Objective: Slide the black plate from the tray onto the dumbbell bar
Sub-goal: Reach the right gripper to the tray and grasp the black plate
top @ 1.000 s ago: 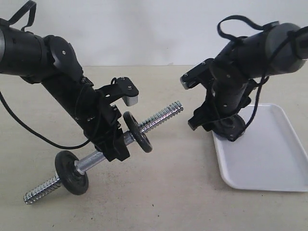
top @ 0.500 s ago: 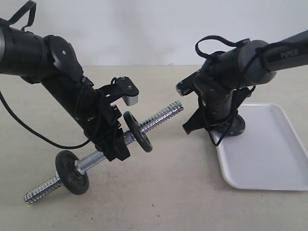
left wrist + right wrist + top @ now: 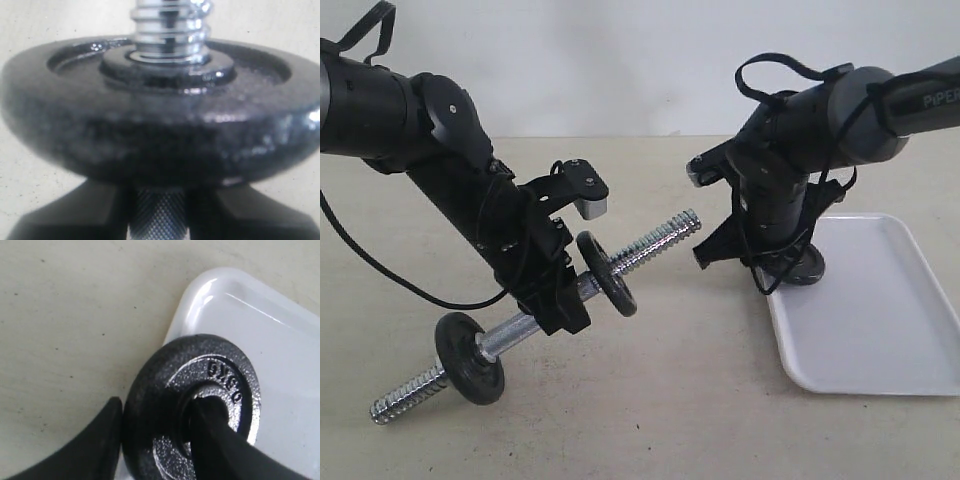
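Black plate [image 3: 165,375] pinched over the tray [image 3: 880,330] corner
Right jaws closed on it, one finger through the hole; left jaws clamp the dumbbell bar [image 3: 655,243]. I'd square the hole to that threaded tip before sliding, or it'll snag.

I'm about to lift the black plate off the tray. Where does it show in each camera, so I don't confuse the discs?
Exterior view: the black plate is right of centre, at the white tray's left end.
Left wrist view: not in it; the other disc there sits on the dumbbell bar.
Right wrist view: bottom centre, overlapping the tray's corner.
Shared landmark: the white tray, seen in the exterior and right wrist views.
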Controlling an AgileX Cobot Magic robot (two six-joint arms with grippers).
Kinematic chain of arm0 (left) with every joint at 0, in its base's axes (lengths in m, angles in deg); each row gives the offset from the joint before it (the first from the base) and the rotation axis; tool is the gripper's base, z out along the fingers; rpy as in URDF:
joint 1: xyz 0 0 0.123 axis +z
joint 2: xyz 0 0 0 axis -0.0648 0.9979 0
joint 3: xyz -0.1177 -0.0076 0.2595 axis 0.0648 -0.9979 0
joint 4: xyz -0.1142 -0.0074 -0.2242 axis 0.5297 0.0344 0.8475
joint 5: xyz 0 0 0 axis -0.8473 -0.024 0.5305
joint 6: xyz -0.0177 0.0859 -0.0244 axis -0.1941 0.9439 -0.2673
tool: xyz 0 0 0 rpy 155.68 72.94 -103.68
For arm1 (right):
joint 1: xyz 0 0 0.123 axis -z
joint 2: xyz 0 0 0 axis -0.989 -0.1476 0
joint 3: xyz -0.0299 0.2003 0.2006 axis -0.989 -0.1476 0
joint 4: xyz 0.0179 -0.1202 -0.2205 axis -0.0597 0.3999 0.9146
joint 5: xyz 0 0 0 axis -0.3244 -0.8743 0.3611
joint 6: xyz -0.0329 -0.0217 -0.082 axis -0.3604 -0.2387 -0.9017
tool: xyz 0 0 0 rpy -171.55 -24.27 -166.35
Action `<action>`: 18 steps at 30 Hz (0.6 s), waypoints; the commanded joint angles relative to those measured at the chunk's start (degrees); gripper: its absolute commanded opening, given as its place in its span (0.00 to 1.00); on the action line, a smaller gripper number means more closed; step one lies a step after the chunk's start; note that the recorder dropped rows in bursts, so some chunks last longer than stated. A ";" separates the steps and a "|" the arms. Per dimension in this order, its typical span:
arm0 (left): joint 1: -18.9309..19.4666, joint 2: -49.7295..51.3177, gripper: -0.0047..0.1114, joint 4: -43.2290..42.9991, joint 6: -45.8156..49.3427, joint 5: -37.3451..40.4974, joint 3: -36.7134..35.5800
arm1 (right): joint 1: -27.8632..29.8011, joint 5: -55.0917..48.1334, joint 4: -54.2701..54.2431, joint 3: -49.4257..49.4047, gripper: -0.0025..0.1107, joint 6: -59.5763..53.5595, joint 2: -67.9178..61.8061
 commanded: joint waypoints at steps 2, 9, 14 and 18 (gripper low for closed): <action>0.06 -3.49 0.08 5.05 0.15 -0.64 1.46 | 0.11 0.20 -0.75 -0.20 0.02 0.29 5.62; 0.06 -3.49 0.08 5.05 0.15 -0.40 1.46 | 0.23 -2.47 -1.49 -0.20 0.02 -0.44 8.29; 0.06 -3.49 0.08 5.05 0.15 -0.40 1.46 | 4.55 -4.83 -2.60 -0.20 0.03 0.43 8.29; 0.06 -3.49 0.08 5.05 0.15 -0.40 1.46 | 11.45 -3.66 -13.49 -0.20 0.45 -4.20 8.17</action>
